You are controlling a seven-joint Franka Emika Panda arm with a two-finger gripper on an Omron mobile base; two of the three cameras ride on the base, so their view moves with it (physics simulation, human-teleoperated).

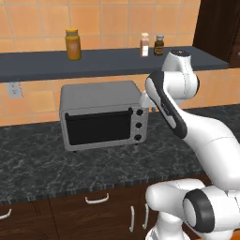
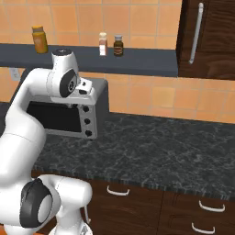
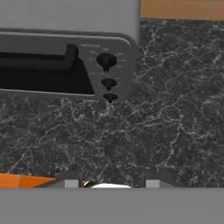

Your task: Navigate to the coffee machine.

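Arm pose: I saw the arm (image 1: 187, 122) rise from the base, fold at a high elbow level with the shelf above the toaster oven (image 1: 101, 117), and bend back down toward the oven's right end.
Wrist: in the right base view, the hand end of the arm (image 2: 85, 87) sat just in front of the toaster oven's upper front corner, on its knob side.
Hand heading: the hand camera looked down at the oven's knob panel and at the counter in front of and beside it.
Gripper: I read the gripper (image 3: 111, 180) as released; its two tips stood well apart at the bottom of the hand view, with bare stone between them and nothing held.
Toaster oven: grey box with a black glass door, a dark bar handle (image 3: 39, 59) along the door's top and three dark knobs (image 1: 138, 124) stacked at its right end. It stood on the counter with its back to the wall.
Counter: dark marbled stone (image 1: 42, 164) ran under the toaster oven and on past its knob side.
Shelf: a dark shelf (image 1: 108, 63) hung above the toaster oven. It carried an orange jar (image 1: 72, 44) above the oven's left part and two small bottles (image 1: 152, 45) above its right end.
Wall: orange tile, with a pale outlet (image 1: 15, 89) left of the toaster oven.
Cabinet: a dark wood door with a long pale handle (image 2: 198, 32) sat well to the right of the toaster oven, above the counter.
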